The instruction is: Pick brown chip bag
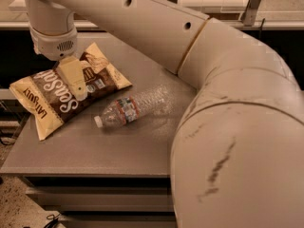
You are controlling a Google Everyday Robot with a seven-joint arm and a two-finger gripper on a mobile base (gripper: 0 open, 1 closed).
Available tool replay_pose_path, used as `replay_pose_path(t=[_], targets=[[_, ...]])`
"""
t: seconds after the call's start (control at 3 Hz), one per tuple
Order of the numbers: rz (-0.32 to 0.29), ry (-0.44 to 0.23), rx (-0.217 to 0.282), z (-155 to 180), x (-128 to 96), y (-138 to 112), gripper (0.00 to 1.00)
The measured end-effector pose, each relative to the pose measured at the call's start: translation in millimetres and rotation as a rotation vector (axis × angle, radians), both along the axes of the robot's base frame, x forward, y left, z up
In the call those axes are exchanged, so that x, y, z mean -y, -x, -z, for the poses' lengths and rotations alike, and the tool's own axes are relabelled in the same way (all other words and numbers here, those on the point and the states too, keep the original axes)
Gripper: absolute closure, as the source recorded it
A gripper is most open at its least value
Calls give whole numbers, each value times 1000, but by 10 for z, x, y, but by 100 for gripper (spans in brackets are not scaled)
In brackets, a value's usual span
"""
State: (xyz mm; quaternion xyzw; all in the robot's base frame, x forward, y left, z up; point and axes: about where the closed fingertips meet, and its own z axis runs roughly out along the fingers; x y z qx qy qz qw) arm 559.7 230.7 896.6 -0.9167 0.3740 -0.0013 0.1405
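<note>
Dark-brown and crinkly, the chip bag [50, 101] lies flat on the left part of a grey table [118, 151]. Its two ends are cream-yellow. One end points toward the front left corner of the table and the other toward the back. Big white letters run across its middle.

The gripper [78, 87] is cream-coloured and hangs from a round white wrist directly above the bag. It reaches down over the centre of the bag and covers part of the lettering. From where I stand I cannot tell whether it is spread or pressed together. I also cannot tell whether it touches the foil or only hovers close over it.

Just beside the bag, on its right, a clear plastic water bottle [130, 109] lies on its side. Its white cap points to the front left and a label goes around its middle. The cap is near the bag's edge, but does not touch it.

The robot arm [228, 127] is thick and cream-white. It fills the right side and the top of the view, and its big elbow has dark scuff marks.
</note>
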Motion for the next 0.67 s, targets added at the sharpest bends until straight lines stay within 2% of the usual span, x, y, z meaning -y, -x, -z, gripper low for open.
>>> replay_pose_path(t=[0.33, 0.67], targets=[[12, 1, -11, 106, -29, -181, 0], [13, -3, -26, 203, -50, -284, 17]])
